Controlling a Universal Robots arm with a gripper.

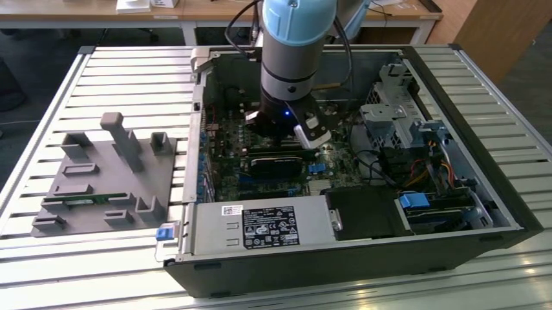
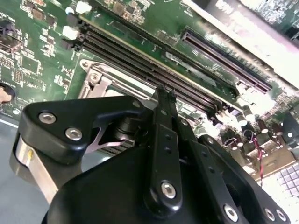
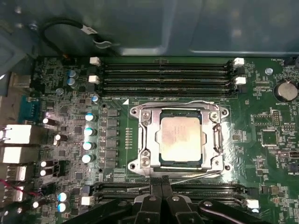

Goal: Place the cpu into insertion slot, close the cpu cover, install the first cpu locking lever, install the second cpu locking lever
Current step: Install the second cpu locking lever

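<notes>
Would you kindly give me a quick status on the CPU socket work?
Gripper jaws shut, empty, at the socket's edge. CPU seated in the slot, CPU cover closed over it. One thin locking lever runs beside the fingertips. Nothing in the way.

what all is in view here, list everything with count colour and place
computer case: 1, black, open on the slatted table
slatted table: 1, pale grey, under the case
fixture tray: 1, grey, at the exterior view's left of the case
motherboard: 1, green, inside the case
cpu: 1, silver-grey, seated in the socket
cpu cover: 1, grey metal frame, lying flat around the cpu
memory slots: two banks, black, one on either side of the socket
power supply: 1, grey with black label, near edge of the case
arm: 1, light blue and silver, reaching down into the case
hand: 1, black, fingertips together just beside the socket edge
</notes>
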